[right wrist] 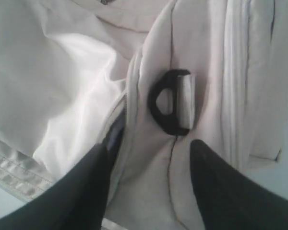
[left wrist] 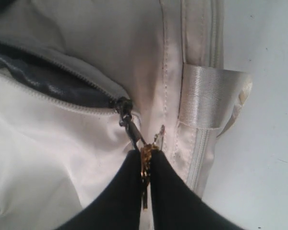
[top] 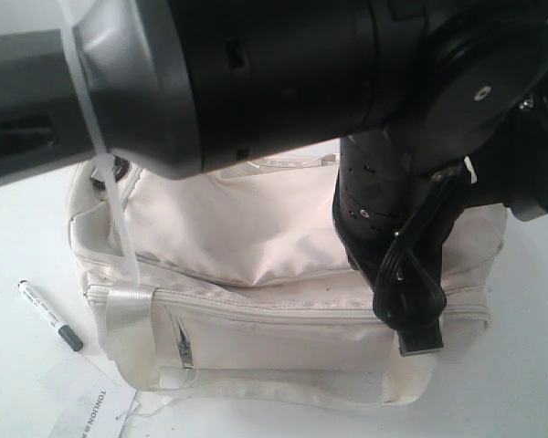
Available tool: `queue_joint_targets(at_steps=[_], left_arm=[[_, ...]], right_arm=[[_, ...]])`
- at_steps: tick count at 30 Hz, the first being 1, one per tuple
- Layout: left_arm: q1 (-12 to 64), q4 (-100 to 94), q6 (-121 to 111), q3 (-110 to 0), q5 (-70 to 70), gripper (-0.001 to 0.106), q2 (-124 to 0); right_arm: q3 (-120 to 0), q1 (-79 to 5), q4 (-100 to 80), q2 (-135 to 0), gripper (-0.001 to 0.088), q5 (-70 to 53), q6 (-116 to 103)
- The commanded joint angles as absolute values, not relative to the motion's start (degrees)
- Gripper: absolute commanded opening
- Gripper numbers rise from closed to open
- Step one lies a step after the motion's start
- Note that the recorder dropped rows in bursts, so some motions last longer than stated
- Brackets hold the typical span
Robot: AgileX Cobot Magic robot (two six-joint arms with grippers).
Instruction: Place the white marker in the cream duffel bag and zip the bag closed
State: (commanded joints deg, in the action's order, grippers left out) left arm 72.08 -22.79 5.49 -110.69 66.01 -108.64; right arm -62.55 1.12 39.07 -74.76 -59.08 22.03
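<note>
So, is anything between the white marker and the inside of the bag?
Yes. The white marker lies on the table beside the cream duffel bag. The bag's top shows only a narrow open gap, next to the zipper pull that the left end effector pinches.

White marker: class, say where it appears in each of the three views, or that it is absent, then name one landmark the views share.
Exterior view: the white marker lies on the table, left of the cream duffel bag, outside it.
Left wrist view: not in it.
Right wrist view: not in it.
Shared landmark: the cream duffel bag, filling most of both wrist views too.
</note>
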Motion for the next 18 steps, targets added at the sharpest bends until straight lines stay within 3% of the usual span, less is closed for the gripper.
queue_joint_targets(at_steps=[18], left_arm=[[72.1, -22.0, 4.3, -110.7, 65.3, 0.0, -108.6]], right_arm=[[-61.7, -3.0, 43.1, -80.0, 0.0462, -56.9, 24.2]])
